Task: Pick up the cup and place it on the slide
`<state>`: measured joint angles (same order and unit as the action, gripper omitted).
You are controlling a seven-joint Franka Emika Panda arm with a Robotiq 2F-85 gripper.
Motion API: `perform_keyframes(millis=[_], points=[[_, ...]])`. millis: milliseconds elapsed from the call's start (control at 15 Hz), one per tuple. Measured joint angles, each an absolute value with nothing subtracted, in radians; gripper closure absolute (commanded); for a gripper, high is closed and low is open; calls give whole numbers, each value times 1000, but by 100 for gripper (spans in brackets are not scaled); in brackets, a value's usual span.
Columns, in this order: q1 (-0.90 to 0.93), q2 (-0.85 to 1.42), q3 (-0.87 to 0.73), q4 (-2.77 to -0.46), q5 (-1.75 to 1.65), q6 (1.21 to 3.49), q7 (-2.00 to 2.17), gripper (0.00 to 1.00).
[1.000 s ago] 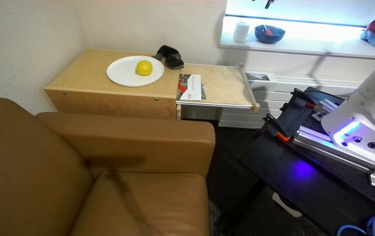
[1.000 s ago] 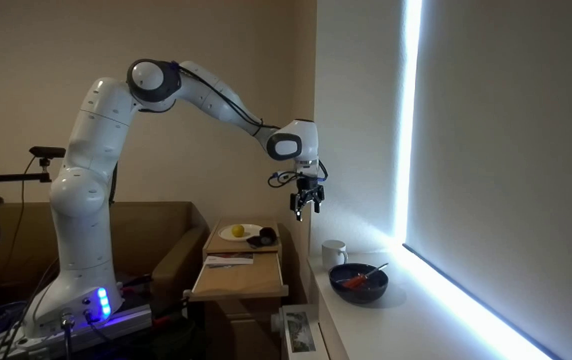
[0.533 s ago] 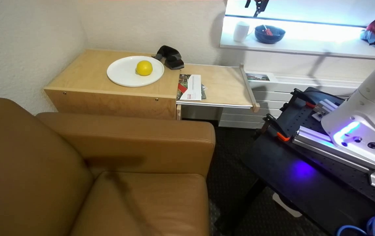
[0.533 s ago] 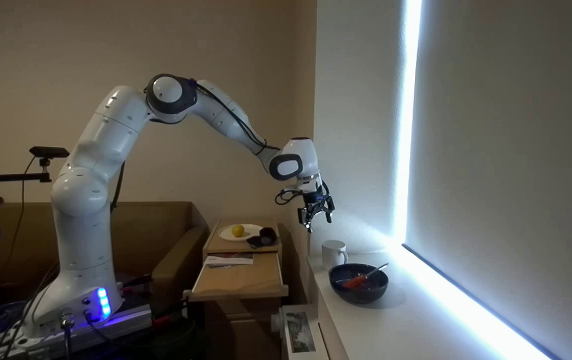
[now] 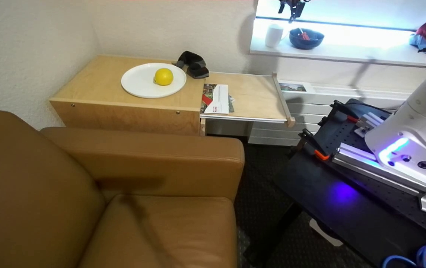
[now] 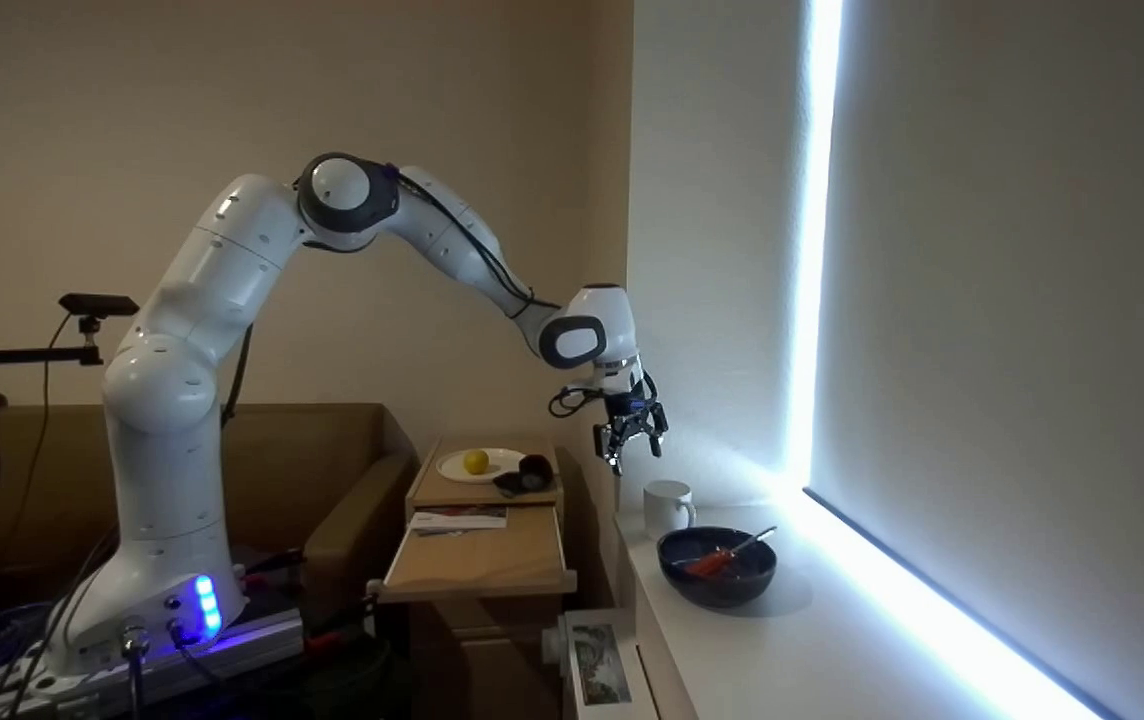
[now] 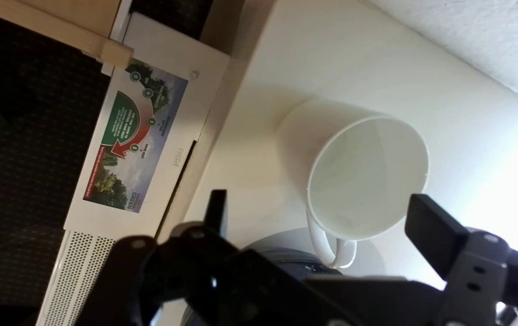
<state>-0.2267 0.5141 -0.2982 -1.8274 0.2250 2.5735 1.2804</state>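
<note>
Wrist view: cup [image 7: 367,176] on white sill [image 7: 322,59], floor [image 7: 37,181] perhaps carpeted.

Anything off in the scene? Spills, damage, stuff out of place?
One thing: a red-handled tool, probably a screwdriver, lies in the dark bowl on the windowsill, its shaft poking past the rim; odd for tableware. The cup beside that bowl stands upright; no spill or damage shows.

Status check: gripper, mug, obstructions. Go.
Gripper open, empty. White mug upright on windowsill, ungrasped. Dark blue bowl close beside mug, may crowd grasp. Leaflet lying on slide.
</note>
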Motion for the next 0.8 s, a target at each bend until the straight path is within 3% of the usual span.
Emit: perform_keyframes(millis=[800], points=[[-188, 618, -336, -1804, 177, 2575, 1479, 0]])
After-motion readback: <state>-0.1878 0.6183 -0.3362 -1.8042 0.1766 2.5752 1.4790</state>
